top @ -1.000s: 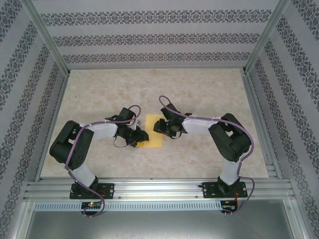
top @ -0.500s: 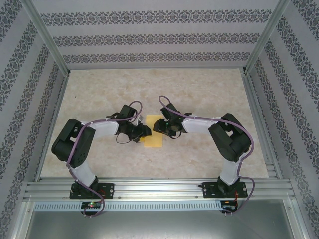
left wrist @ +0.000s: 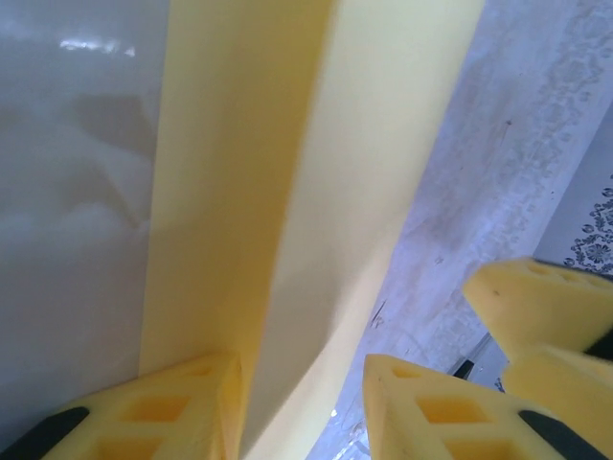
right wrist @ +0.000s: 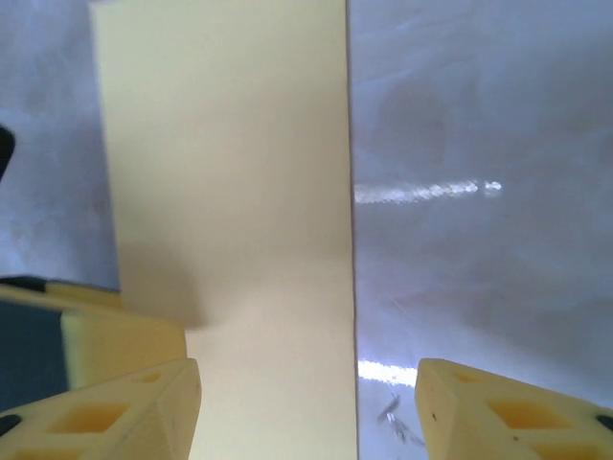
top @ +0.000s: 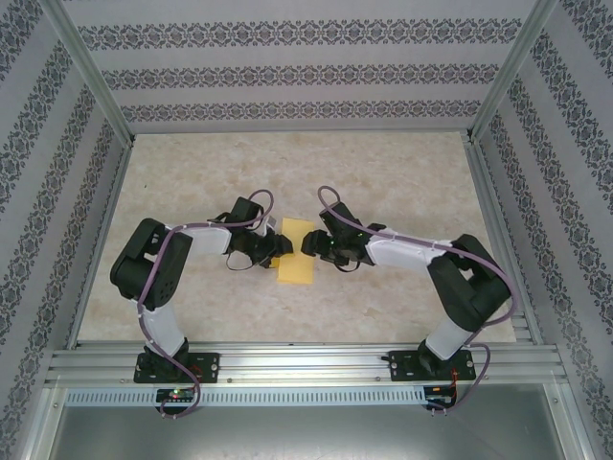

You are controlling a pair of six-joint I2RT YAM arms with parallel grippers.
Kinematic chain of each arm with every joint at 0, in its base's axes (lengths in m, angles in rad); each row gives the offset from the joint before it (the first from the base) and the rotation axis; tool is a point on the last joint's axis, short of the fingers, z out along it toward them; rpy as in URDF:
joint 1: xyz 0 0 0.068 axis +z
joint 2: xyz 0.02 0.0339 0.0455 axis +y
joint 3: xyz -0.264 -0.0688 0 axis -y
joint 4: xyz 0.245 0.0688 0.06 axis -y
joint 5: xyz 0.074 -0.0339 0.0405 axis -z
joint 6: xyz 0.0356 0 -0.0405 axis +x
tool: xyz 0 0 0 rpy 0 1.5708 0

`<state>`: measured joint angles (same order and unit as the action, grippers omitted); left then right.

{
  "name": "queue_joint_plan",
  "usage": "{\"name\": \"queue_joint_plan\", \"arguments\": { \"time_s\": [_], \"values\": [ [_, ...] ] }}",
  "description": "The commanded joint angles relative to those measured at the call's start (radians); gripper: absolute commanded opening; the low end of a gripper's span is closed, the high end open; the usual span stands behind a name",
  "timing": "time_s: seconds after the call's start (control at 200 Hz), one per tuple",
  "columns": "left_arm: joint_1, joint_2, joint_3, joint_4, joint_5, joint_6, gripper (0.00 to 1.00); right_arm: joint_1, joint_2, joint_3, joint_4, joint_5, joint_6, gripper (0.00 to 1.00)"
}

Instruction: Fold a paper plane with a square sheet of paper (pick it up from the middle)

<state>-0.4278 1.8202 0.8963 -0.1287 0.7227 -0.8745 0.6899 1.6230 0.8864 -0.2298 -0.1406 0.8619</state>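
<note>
Paper [top: 297, 266] lies on the table [top: 383, 182] between my grippers, one flap lifted. Left gripper [left wrist: 302, 402] loosely straddles the flap, not pinching; right gripper [right wrist: 306, 402] is spread wide. Thin, floppy, creases easily: I'd pinch its middle lightly.

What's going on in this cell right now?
Two arms are working a yellow sheet of paper mid-table, early in folding a plane. The sheet looks folded into a rectangle with a lengthwise crease. The left end effector and right end effector flank it from opposite sides, jaws apart, neither visibly clamping it.
</note>
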Motion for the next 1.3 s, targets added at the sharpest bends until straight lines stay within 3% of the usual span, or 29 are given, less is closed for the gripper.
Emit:
{"name": "queue_joint_plan", "arguments": {
  "time_s": [0.0,0.265,0.43,0.58,0.759,1.134,1.224,1.294],
  "values": [
    [0.015,0.016,0.037,0.066,0.031,-0.01,0.38,0.048,-0.088,-0.046,0.042,0.066,-0.044,0.64],
    [0.015,0.027,0.082,0.026,0.052,0.005,0.35,0.265,-0.118,-0.048,0.087,0.241,-0.293,0.61],
    [0.014,0.029,0.087,0.008,0.051,0.006,0.35,0.426,-0.075,-0.016,0.086,0.477,-0.47,0.64],
    [0.015,0.028,0.092,-0.002,0.051,0.008,0.35,0.506,0.021,0.071,0.016,0.603,-0.549,0.65],
    [0.014,0.024,0.098,-0.013,0.05,0.007,0.35,0.53,0.106,0.14,-0.055,0.695,-0.559,0.64],
    [0.015,0.027,0.104,-0.031,0.045,0.009,0.35,0.551,0.205,0.213,-0.109,0.703,-0.573,0.61],
    [0.014,0.025,0.101,-0.032,0.045,0.009,0.35,0.552,0.207,0.217,-0.117,0.728,-0.556,0.56],
    [0.015,0.022,0.1,-0.036,0.044,0.011,0.35,0.551,0.192,0.206,-0.113,0.747,-0.542,0.45]
  ]
}}
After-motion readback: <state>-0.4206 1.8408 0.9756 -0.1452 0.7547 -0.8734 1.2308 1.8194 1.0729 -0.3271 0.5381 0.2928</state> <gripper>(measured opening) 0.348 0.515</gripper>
